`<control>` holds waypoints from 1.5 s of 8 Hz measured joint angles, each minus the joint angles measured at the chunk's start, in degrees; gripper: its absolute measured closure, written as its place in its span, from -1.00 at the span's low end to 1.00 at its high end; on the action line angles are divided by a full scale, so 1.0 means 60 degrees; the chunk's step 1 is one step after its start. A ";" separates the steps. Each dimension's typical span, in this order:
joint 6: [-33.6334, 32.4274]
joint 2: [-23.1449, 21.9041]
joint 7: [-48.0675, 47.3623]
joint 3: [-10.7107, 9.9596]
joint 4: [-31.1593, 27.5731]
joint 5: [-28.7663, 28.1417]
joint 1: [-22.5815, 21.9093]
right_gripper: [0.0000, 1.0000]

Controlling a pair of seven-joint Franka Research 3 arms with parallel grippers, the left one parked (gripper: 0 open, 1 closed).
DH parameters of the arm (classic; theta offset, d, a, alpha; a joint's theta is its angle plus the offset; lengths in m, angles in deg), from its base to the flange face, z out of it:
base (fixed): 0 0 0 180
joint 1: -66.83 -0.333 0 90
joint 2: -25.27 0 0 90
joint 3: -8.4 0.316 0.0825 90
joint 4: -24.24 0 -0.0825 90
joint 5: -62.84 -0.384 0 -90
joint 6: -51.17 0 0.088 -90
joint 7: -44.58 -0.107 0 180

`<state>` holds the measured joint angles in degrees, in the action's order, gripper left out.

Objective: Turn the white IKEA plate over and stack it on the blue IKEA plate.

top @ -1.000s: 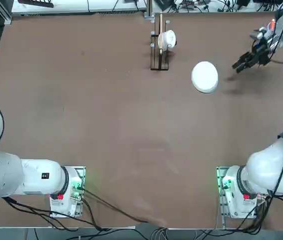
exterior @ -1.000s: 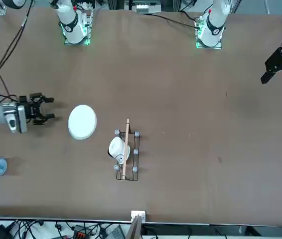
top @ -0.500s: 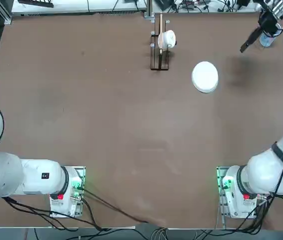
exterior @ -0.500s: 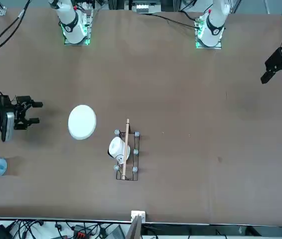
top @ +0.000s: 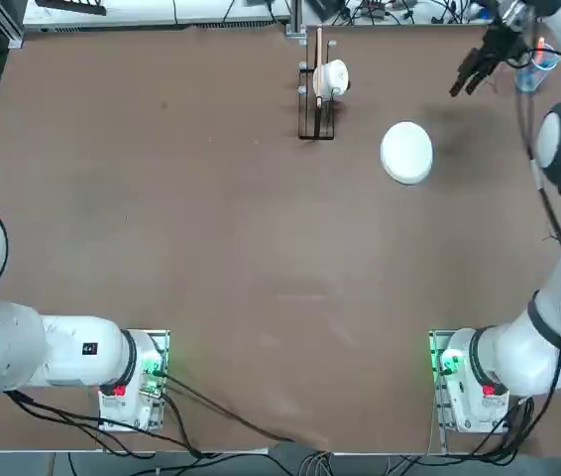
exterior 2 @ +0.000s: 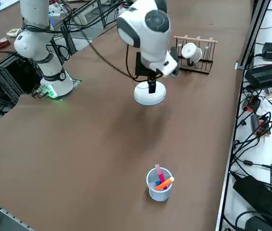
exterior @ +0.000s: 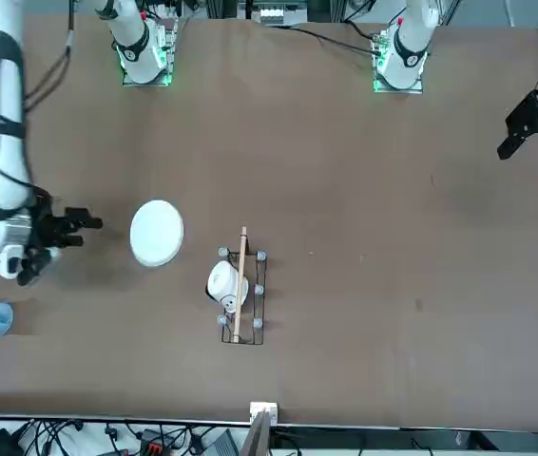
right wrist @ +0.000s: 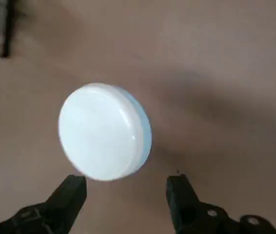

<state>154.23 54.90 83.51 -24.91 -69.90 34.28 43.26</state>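
Observation:
The white IKEA plate [top: 406, 151] lies bottom up on the blue IKEA plate [right wrist: 147, 127], towards the far right of the table. Only a thin pale blue rim of the lower plate shows under it in the wrist view. The same stack appears in the front view as the white plate [exterior: 157, 232] and from the side as the white plate [exterior 2: 149, 93]. My right gripper [top: 469, 75] hovers open and empty above the table, beside the stack and apart from it. In the wrist view my right gripper [right wrist: 127, 181] points at the white plate [right wrist: 101, 130].
A small wire and wood rack [top: 315, 97] with a white handled cup [top: 333, 77] stands at the far edge, left of the stack. A clear blue-tinted cup [exterior 2: 159, 183] holding pens sits near the far right corner, close to my arm.
My right gripper has moved towards the plate stack, risen and swung its wrist round towards the far edge. The stacked plates have not moved.

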 joint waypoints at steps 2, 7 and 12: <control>0.1404 0.0160 -0.1085 -0.1420 -0.1176 0.0011 -0.2144 -1.00; 0.3599 0.0376 -0.2219 -0.1786 -0.2983 0.0011 -0.3173 -1.00; 0.3762 0.0657 -0.2319 -0.1834 -0.3077 0.0011 -0.3193 -1.00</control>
<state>176.80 58.84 69.59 -35.92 -88.36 34.35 24.10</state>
